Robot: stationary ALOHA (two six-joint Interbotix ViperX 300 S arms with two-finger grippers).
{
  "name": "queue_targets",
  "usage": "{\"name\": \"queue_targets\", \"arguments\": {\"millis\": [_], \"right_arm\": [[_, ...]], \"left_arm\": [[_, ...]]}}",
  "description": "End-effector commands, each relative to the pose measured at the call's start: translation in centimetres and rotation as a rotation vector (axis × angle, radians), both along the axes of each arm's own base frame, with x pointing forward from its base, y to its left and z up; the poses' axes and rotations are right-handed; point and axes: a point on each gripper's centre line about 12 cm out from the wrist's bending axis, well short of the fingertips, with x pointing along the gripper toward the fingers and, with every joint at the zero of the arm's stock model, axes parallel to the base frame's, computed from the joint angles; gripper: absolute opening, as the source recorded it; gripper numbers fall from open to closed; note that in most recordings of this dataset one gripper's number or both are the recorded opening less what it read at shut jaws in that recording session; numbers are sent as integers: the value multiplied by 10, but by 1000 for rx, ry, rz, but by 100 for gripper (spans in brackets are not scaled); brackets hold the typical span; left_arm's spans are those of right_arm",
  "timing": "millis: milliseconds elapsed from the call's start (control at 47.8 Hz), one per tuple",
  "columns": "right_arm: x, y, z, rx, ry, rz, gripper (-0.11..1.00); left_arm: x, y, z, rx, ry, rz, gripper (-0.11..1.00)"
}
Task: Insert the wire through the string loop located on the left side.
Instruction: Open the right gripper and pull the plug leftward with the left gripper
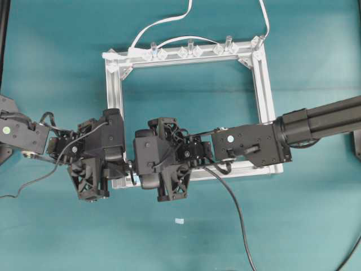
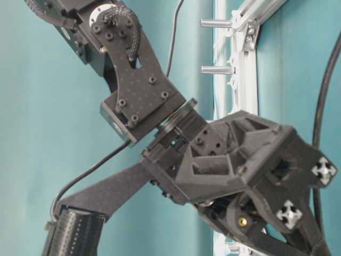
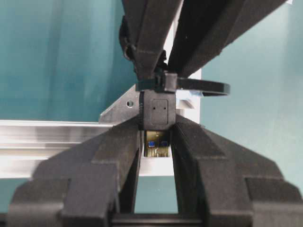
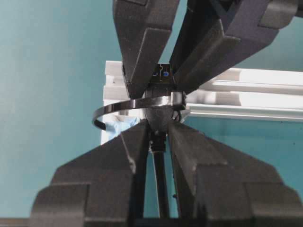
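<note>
Down at the frame's (image 1: 118, 84) 7 o'clock corner, both jaws pinch the wire's (image 1: 237, 209) rigid plug (image 3: 156, 109) inside the string loop (image 4: 137, 105) — grab the plug, the cable's floppy.

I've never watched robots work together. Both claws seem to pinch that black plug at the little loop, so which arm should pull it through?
Probably the left gripper: it holds the plug at its metal tip, already past the string loop. The right gripper grips behind the loop.
</note>
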Motion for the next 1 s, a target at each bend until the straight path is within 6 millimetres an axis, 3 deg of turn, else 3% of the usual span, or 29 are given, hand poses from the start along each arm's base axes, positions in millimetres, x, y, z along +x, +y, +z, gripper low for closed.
{"name": "queue_targets", "arguments": {"millis": [0, 398, 439, 607, 691, 983], "right_arm": [[4, 4, 19, 3, -47, 8, 17], [-1, 3, 10, -9, -4, 11, 18], [-1, 3, 10, -10, 0, 11, 24], [-4, 2, 7, -16, 32, 10, 74], [-4, 2, 7, -16, 32, 10, 90], [-4, 2, 7, -18, 32, 11, 92]], "left_arm": [[6, -1, 11, -3, -39, -4, 18], [8, -1, 13, -3, -45, -7, 18], [8, -1, 13, -3, -45, -5, 18], [8, -1, 13, -3, -45, -5, 18], [7, -1, 12, -4, -43, -6, 18], [8, -2, 14, -5, -48, -6, 18]]}}
